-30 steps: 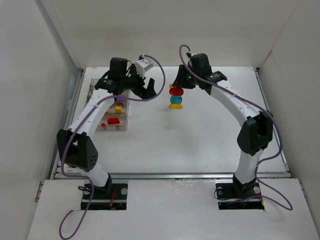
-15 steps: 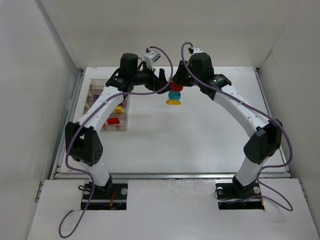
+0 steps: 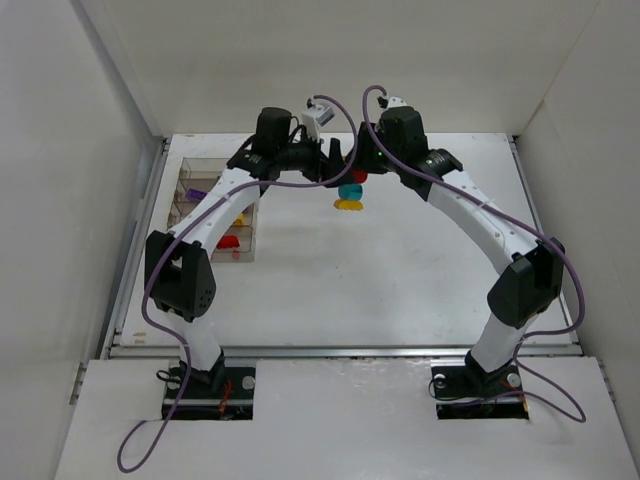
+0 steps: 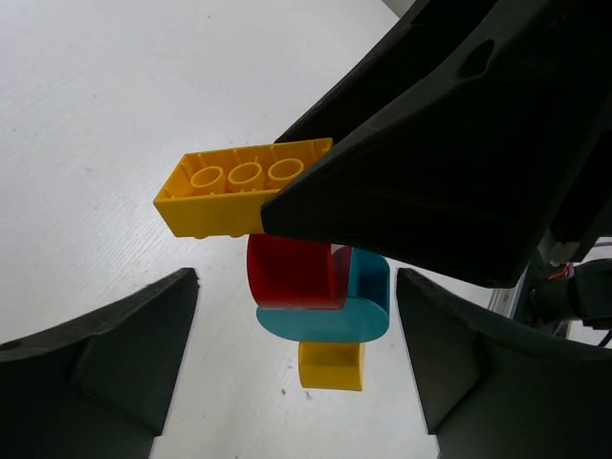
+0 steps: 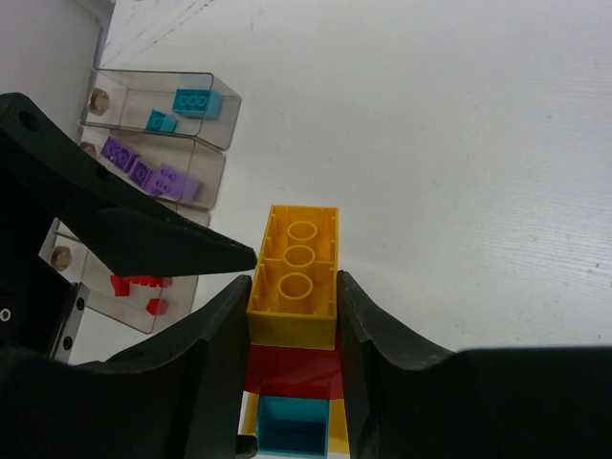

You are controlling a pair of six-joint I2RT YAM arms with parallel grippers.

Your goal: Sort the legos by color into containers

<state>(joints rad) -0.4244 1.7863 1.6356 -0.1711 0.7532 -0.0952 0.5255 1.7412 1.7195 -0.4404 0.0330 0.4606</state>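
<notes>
The left gripper [image 3: 338, 158] has swung from the organizer [image 3: 186, 166] to the stack [image 4: 320, 306], jaws wide either side, clear of it. The right gripper [image 5: 292, 316] pinches the stack by its yellow brick [image 5: 294, 273], which lies lengthwise along the fingers, above the table's [image 3: 400, 270] far-edge middle.

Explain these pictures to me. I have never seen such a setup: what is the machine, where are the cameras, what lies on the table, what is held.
Two robot arms are bolted at a table's near edge. One picture looks down from above; the other two come from wrist cameras. On the table stands a clear organizer holding teal bricks, purple bricks, red bricks and yellow bricks in separate compartments. The right gripper is shut on the long yellow brick of a stack; a red piece and a teal piece are joined to it. The left gripper is open, its fingers either side of the stack, not touching.
</notes>
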